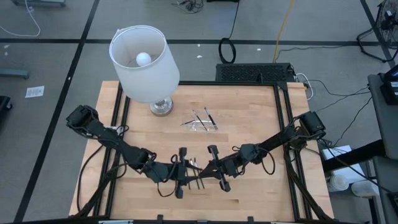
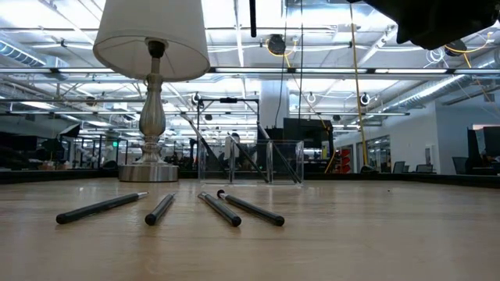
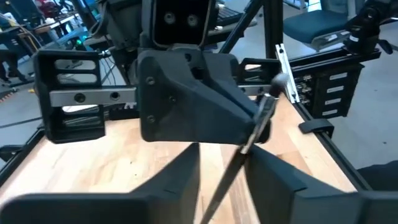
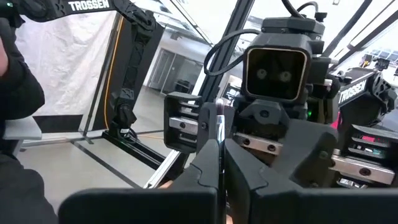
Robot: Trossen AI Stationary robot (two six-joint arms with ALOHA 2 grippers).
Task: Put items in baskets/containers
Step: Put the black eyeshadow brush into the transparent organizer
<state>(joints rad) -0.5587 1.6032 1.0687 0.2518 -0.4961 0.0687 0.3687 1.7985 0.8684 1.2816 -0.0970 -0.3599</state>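
held stick [image 3: 252, 134]: a thin dark stick with a pale rounded end. It is lifted off the table and runs slantwise between the two grippers, where their fingertips meet.
right gripper [image 4: 221, 152]: its fingers are pressed together on the held stick, which shows as a thin sliver in the seam between them. This gripper faces the left one, fingertip to fingertip.
left gripper [image 3: 224, 158]: its fingers stand apart with the held stick in the gap. The stick lies against the inner edge of one finger [image 3: 273, 180]. There is a clear space to the other finger, so the stick is not pinched from both sides.
loose sticks [image 2: 220, 210]: four lie flat on the wood, side by side with gaps between them. In the high view they are just below and beside the meeting fingertips, and neither gripper touches them.
clear tray [image 1: 200, 125]: a shallow transparent container, well apart from both sets of fingers and out toward the far side of the table.
sticks in the tray [image 1: 208, 117]: a few dark sticks lean inside it. The exact count cannot be made out.
lamp [image 1: 144, 62]: a white shade on a metal base, just beyond the tray and farther from the fingers.
table [image 1: 249, 124]: pale wood in a dark frame, with both arms reaching in from its two sides.
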